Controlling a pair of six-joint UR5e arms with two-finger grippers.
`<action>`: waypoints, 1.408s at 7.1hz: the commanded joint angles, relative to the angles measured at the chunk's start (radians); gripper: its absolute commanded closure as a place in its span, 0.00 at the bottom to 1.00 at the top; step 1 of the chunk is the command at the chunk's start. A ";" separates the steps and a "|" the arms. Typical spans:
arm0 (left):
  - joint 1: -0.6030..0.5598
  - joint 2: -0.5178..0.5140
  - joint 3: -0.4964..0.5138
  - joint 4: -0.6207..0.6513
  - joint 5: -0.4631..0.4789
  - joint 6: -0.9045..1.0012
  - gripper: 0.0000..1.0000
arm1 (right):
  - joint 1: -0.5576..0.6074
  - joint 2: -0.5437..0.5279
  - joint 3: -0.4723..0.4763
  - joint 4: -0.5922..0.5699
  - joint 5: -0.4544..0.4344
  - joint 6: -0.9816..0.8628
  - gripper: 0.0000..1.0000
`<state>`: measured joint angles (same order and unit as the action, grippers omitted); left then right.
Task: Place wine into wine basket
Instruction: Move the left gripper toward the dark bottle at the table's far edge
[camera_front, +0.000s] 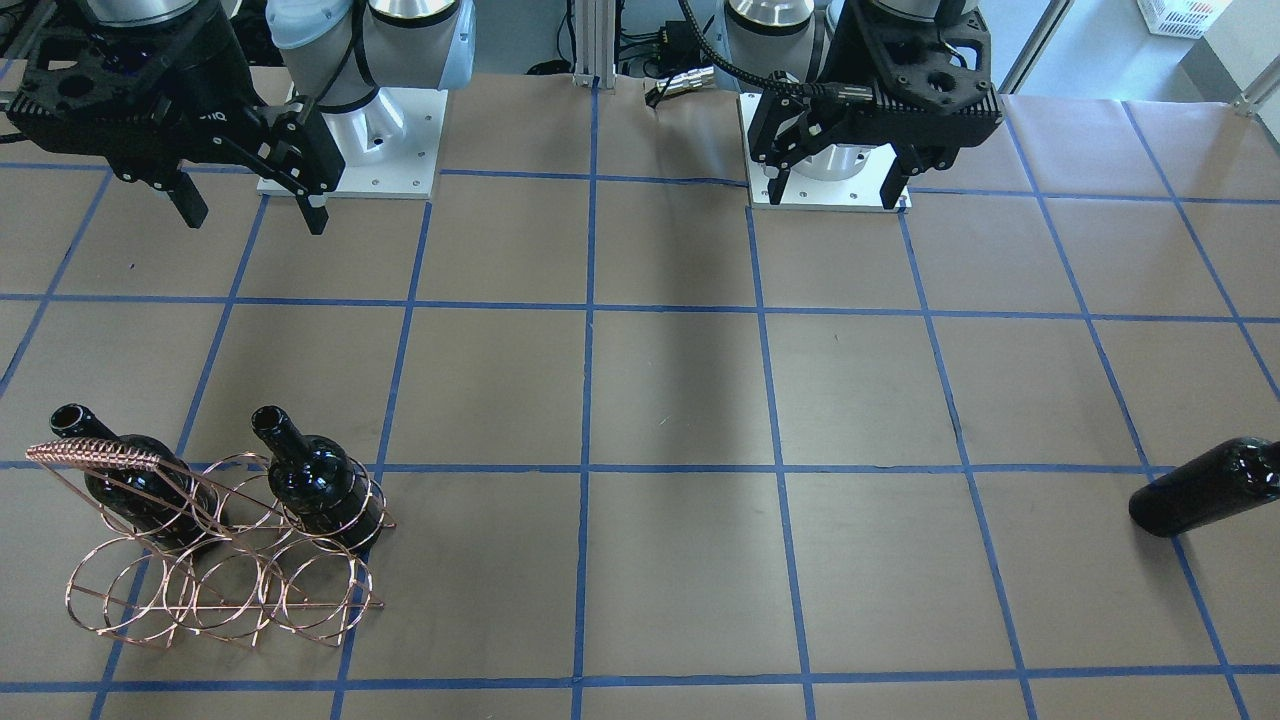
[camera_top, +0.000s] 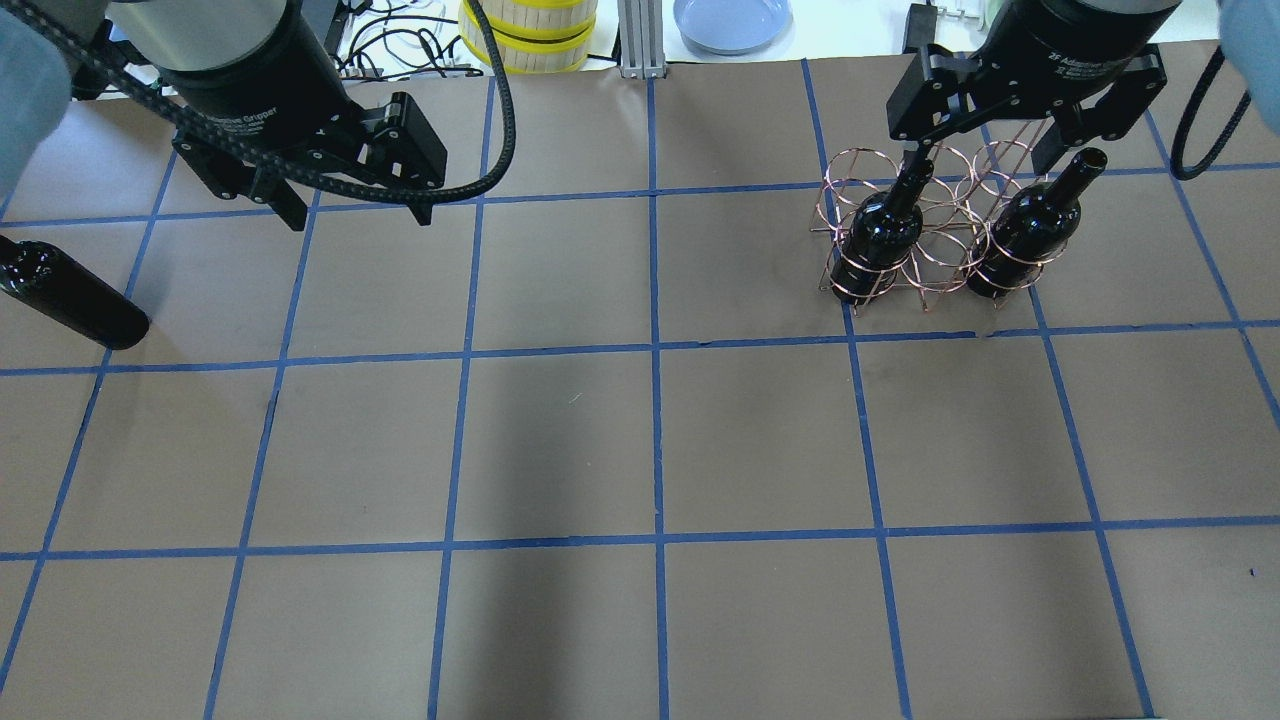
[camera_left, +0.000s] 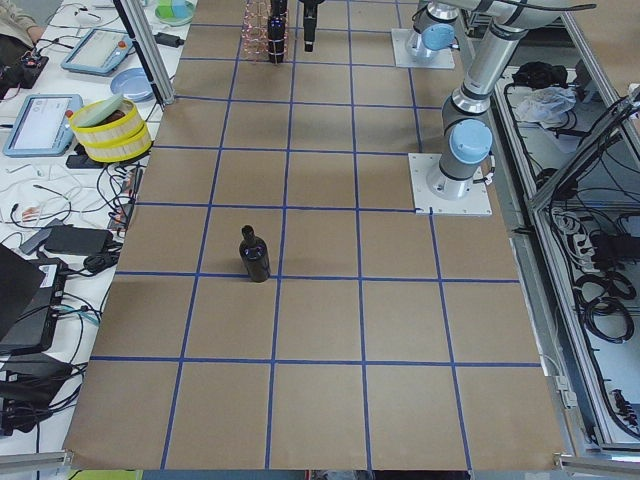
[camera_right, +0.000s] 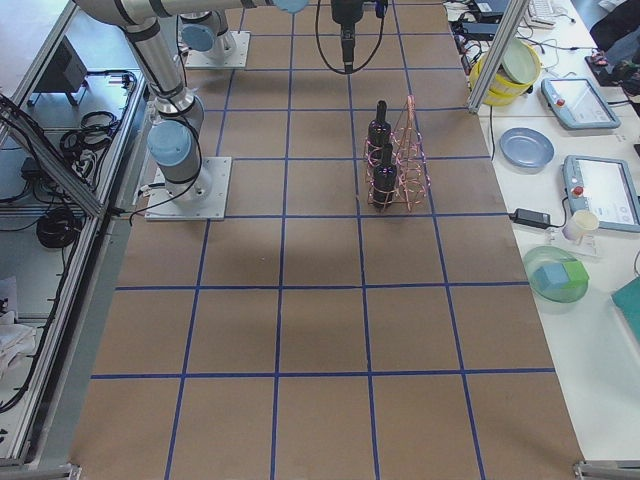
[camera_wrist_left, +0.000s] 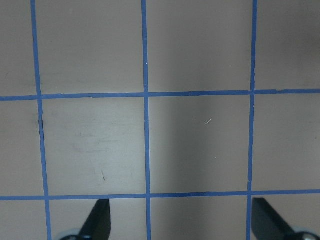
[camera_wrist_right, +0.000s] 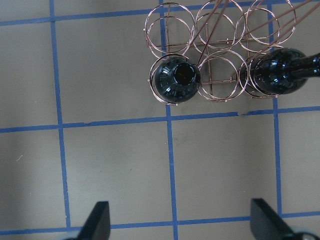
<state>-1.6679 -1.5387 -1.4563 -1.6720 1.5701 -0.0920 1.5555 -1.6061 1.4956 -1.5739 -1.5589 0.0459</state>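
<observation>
The copper wire wine basket (camera_front: 220, 580) stands on the table on my right side, and also shows in the overhead view (camera_top: 940, 250). Two black wine bottles (camera_front: 320, 490) (camera_front: 140, 480) stand in its end hoops, with the hoop between them holding nothing (camera_wrist_right: 220, 75). A third wine bottle (camera_top: 70, 295) stands alone at the far left edge of the table (camera_front: 1210, 490). My right gripper (camera_top: 985, 150) hangs open and empty above the basket. My left gripper (camera_top: 360, 212) is open and empty over bare table, to the right of the lone bottle.
Both arm bases (camera_front: 350, 140) (camera_front: 830, 170) are bolted at the robot's side of the table. Beyond the far edge sit a yellow-rimmed stack (camera_top: 528, 35) and a blue plate (camera_top: 732, 20). Blue tape lines grid the brown table (camera_top: 650, 440).
</observation>
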 joint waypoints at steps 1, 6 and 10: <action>-0.003 0.017 -0.021 -0.006 -0.001 0.002 0.00 | 0.000 0.000 0.000 0.000 0.002 0.000 0.00; 0.242 0.020 -0.058 0.193 0.139 0.251 0.00 | 0.000 0.000 0.000 0.000 0.000 0.000 0.00; 0.688 -0.007 -0.072 0.248 -0.022 0.638 0.00 | 0.000 0.000 0.000 0.000 -0.001 0.000 0.00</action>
<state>-1.1029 -1.5331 -1.5253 -1.4331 1.6150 0.4147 1.5555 -1.6060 1.4951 -1.5739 -1.5600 0.0460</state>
